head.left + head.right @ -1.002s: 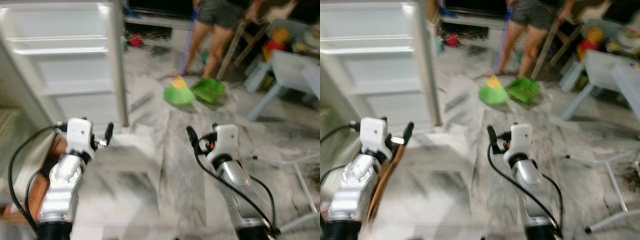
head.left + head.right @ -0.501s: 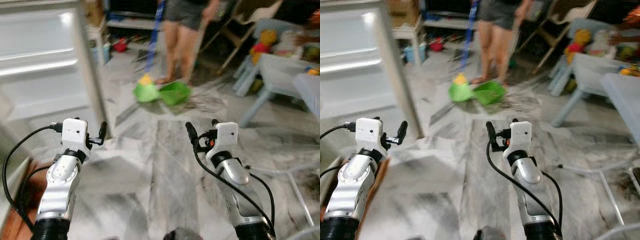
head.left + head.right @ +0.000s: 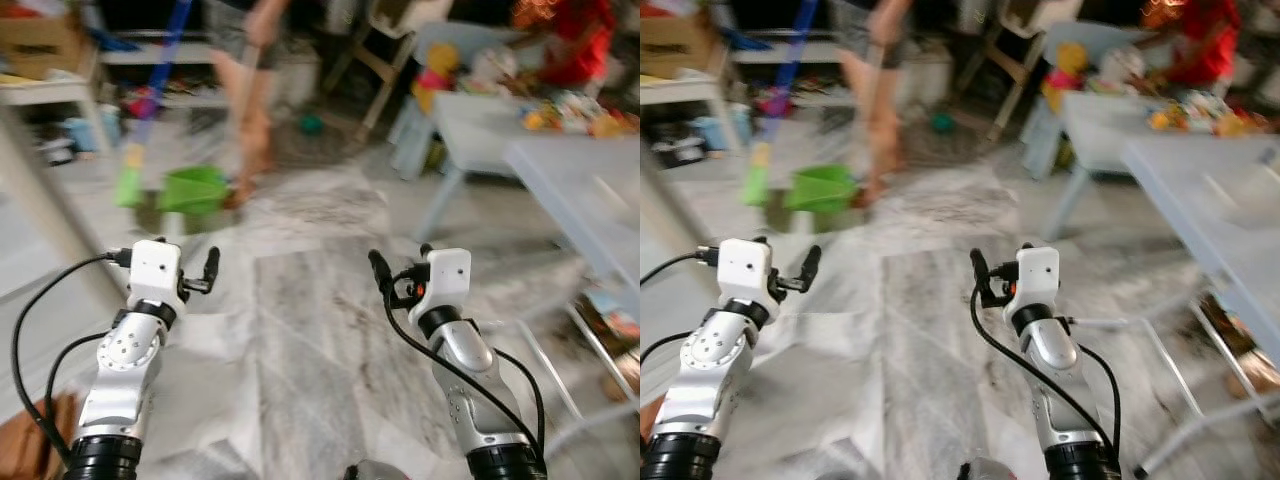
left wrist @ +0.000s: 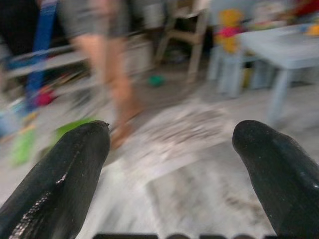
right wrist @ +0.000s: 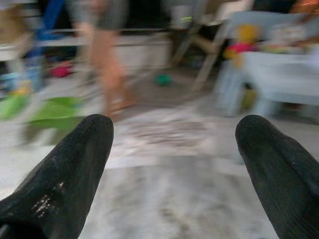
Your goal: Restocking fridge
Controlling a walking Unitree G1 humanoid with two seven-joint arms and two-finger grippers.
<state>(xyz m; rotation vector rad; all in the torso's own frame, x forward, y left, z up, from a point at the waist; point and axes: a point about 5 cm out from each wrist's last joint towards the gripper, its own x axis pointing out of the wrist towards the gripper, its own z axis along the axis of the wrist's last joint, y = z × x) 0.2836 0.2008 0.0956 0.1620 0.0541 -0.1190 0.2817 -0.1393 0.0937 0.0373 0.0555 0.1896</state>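
Both arms are held up in front of the robot, over a grey marble floor [image 3: 310,330]. The left pincer [image 3: 185,272] is wide open and holds nothing. The right pincer [image 3: 400,272] is wide open too, and it is empty. In the wrist views the black fingers [image 4: 60,179] stand far apart with only floor between them.

No food can be seen, only the edge of the open fridge door at the left, so I cannot tell where the things to put away are. A pale desk [image 3: 1200,170] stands to the right. At its far end lie some small bright things [image 3: 1185,105], too blurry to name. They may be what must go in the fridge, but that is a guess.

If they are bottles or packs, they may be slippery, and some may be soft. I think it is best to hold each one around the middle, and not squeeze hard.

Ahead on the left, a person [image 3: 250,80] is sweeping with a broom [image 3: 150,100] and a green dustpan [image 3: 190,188]. The robot should stay well away from their legs. The middle of the floor is open for walking. The desk edge and thin white legs [image 3: 1180,390] low on the right are things it could bump. The picture is blurry.
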